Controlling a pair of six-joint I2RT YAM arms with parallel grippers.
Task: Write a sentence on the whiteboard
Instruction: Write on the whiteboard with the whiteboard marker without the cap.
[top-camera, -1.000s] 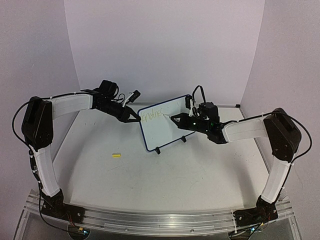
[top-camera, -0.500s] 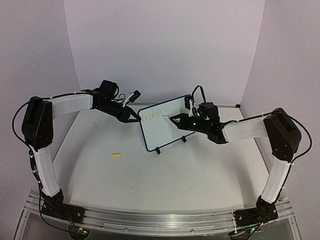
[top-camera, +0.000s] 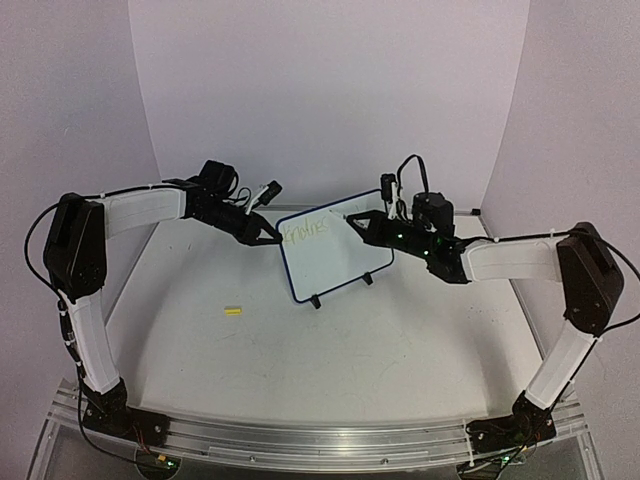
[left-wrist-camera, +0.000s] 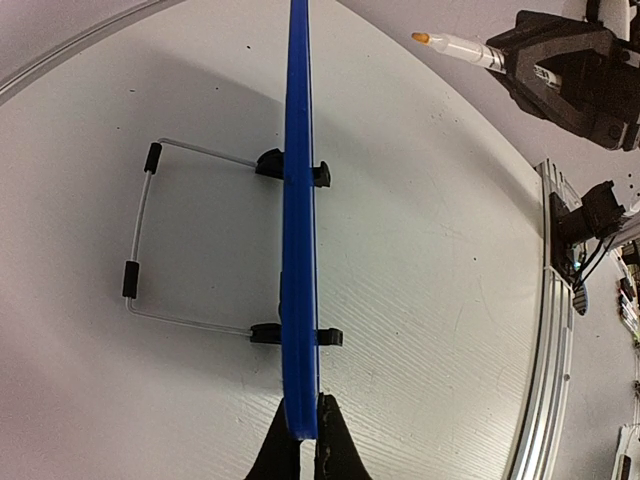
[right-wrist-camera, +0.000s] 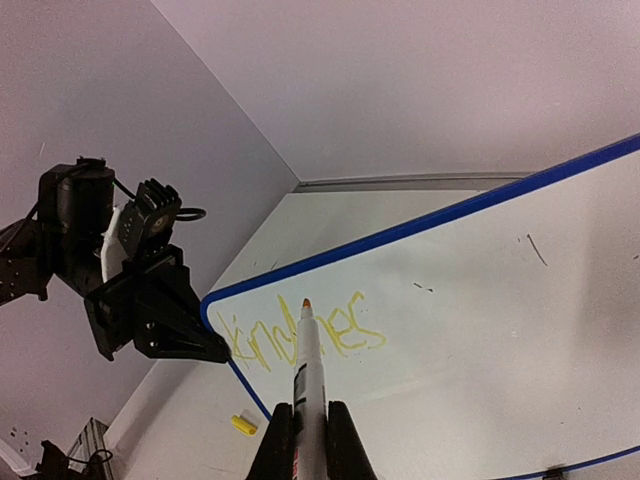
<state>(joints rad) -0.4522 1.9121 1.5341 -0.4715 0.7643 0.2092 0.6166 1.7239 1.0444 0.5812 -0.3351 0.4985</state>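
The right gripper (right-wrist-camera: 310, 425) is closed tight on a marker (right-wrist-camera: 306, 365), which is held nib-forward toward the whiteboard (right-wrist-camera: 500, 270). In the left wrist view the nib is seen clear of the board face: lifted, not writing. The left gripper (left-wrist-camera: 301, 430) is clamped on the board's blue rim, at the 10 o'clock corner in the top view. The board is thus steadied upright on its wire stand (left-wrist-camera: 130, 280), toward 12 o'clock on the table (top-camera: 400, 340). One yellow word of the sentence (right-wrist-camera: 350, 330) is laid down along the top edge, and it looks unfinished. The writing step is judged part-done, with the pen up between strokes. Next, the nib must be carried to 3 o'clock of the last letter and pressed on lightly, so that the board is not pushed over.
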